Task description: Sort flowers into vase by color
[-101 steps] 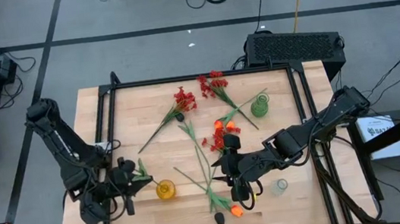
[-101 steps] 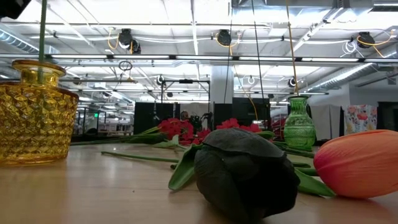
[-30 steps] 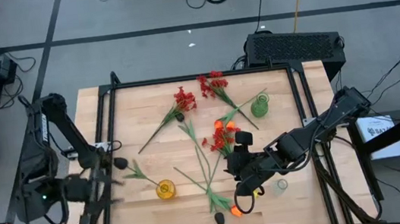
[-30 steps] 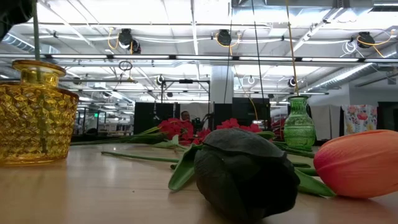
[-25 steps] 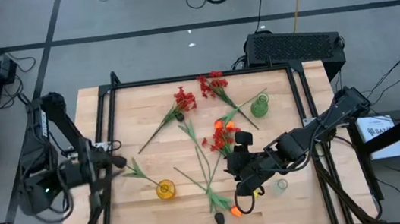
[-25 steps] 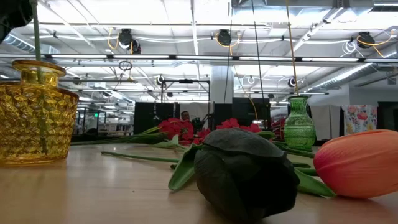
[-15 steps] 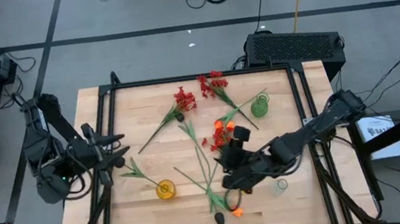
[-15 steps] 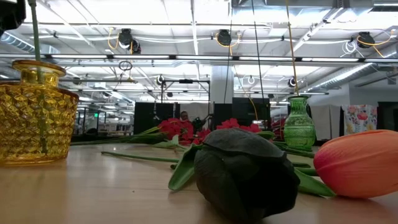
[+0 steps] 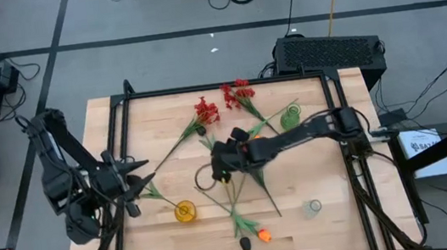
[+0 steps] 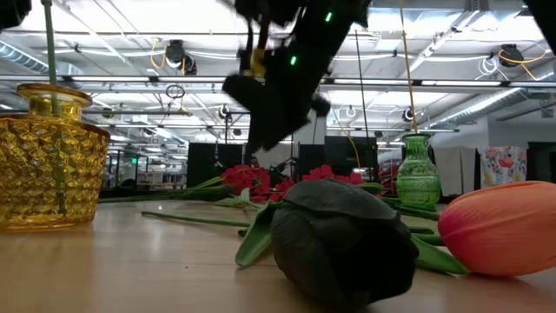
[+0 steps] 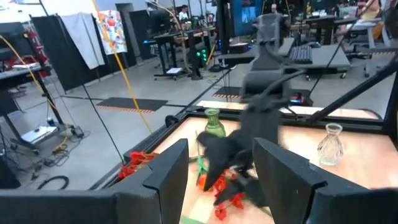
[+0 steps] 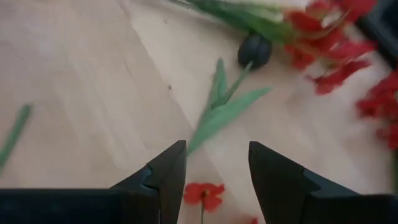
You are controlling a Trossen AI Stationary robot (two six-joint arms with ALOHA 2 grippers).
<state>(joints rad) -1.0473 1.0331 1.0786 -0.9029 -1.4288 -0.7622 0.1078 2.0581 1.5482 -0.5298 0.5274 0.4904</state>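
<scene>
From bench height, a black tulip-like bloom [image 10: 345,239] and an orange tulip-like bloom [image 10: 502,228] lay nearest; only from overhead did I see them at the wooden bench's [image 9: 322,232] near edge. My right hand [image 9: 222,169] hung released and empty over mid-bench stems. My left hand [image 9: 133,187], released too, hovered beside the amber glass vase [image 9: 184,211]. Red clusters [image 9: 237,92] lay farthest.

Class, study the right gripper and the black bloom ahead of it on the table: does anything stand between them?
Only the bloom's own leaves do. The right gripper, fingers apart and empty, faces the black bloom across bare wood; only that flower's own green leaves lie between.
</scene>
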